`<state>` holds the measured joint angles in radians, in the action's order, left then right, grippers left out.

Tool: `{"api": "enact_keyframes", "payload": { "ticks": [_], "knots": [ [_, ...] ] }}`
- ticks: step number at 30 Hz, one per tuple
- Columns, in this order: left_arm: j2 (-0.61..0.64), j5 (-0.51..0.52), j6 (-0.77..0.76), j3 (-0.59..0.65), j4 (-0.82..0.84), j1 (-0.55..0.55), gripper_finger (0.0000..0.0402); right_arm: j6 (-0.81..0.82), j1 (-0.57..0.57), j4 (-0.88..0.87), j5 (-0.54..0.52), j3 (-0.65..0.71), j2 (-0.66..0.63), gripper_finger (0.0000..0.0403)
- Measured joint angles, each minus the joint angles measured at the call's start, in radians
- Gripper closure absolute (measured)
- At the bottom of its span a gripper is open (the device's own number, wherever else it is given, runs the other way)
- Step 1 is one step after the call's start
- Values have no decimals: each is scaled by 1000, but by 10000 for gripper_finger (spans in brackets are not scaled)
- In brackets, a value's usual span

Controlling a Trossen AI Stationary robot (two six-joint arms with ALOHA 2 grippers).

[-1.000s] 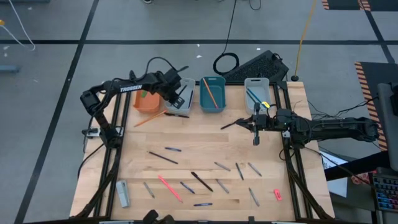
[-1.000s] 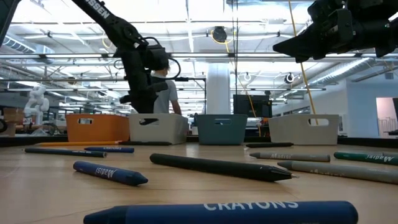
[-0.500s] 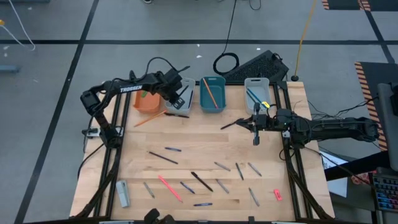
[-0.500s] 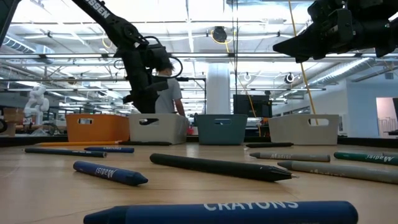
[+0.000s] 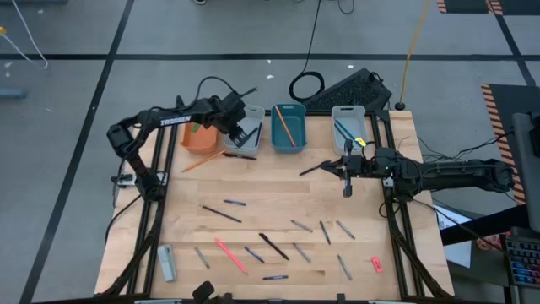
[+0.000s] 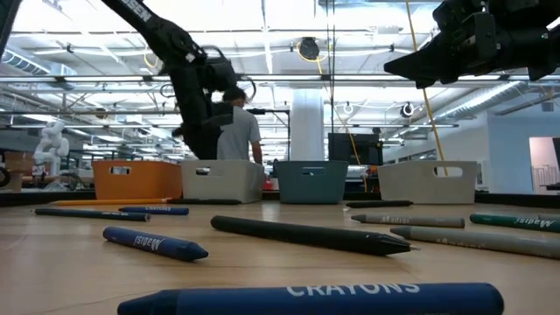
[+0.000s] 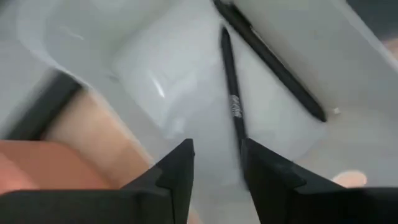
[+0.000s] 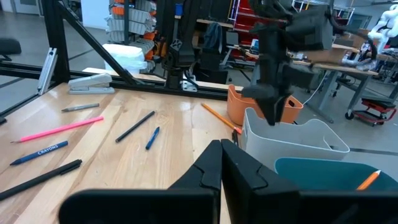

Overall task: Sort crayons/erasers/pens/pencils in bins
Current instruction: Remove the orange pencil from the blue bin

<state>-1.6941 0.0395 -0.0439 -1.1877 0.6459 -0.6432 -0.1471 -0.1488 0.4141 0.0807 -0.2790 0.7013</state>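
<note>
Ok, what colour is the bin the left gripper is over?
Pale grey-white bin, under the left gripper; clearest in the left wrist view.

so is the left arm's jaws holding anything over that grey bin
No, the left gripper stands open and empty above the grey bin, where two dark pens already lie.

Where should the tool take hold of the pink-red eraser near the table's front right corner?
Come straight down on the pink-red eraser and pinch across its narrow width, at its middle. It lies flat and alone on the table, the nearest stick well clear, so the fingers have room either side. The right tool is nearer.
</note>
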Motion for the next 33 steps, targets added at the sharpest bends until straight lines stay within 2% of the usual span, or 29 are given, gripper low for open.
{"api": "enact_keyframes", "payload": {
  "ticks": [3, 6, 11, 13, 18, 22, 25, 29, 33],
  "knots": [
    [84, 57, 34, -1, 2, 27, 289, 0, 0, 0, 0, 0, 0, 403],
    [181, 67, 39, 27, -15, 77, 323, 0, 0, 0, 0, 0, 0, 403],
    [340, 66, 71, 152, -147, 205, 385, 4, 0, 0, -5, 0, 0, 403],
    [397, 66, 86, 241, -259, 262, 396, 21, 0, 0, -5, 0, 0, 403],
    [499, 35, 87, 509, -713, 387, 387, 42, 1, 38, -2, -2, 8, 403],
    [505, -6, 86, 709, -1128, 454, 385, 67, 21, 8, -9, -62, 56, 403],
    [497, -14, 77, 820, -1380, 477, 385, 63, 56, -50, -81, -129, 122, 403],
    [496, -15, 59, 922, -1541, 477, 385, 126, 86, -221, -175, -246, 201, 403],
    [496, -14, 58, 966, -1561, 466, 385, 218, 111, -327, -211, -316, 258, 403]
  ]
}}
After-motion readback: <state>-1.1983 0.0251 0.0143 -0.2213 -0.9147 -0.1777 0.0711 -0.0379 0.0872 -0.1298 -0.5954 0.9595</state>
